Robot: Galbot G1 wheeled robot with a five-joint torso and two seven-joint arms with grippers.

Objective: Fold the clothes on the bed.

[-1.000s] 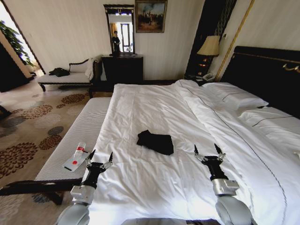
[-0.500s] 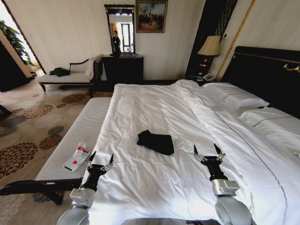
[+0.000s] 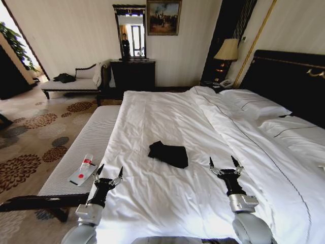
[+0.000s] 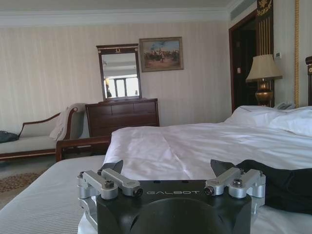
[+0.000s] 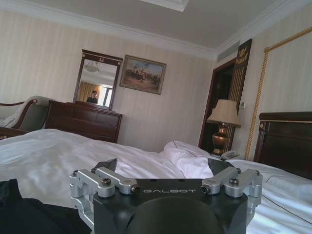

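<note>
One bed (image 3: 167, 122) with a single dark headboard (image 3: 284, 81) carries one black garment (image 3: 169, 153), lying ahead of and between two grippers: the left gripper (image 3: 108, 173) and the right gripper (image 3: 223, 165), each with two fingers spread apart. Two white pillows (image 3: 254, 104) lie beyond the right gripper, near the headboard. One striped bench (image 3: 86, 147) runs just beside the left gripper, holding one white tube with a red band (image 3: 86, 162) and one flat white packet (image 3: 80, 175). Beyond both grippers, against the far wall, stand one dresser (image 3: 133, 73), one mirror (image 3: 129, 31), one framed painting (image 3: 163, 17), one table lamp (image 3: 226, 51) and one chaise (image 3: 76, 81).
</note>
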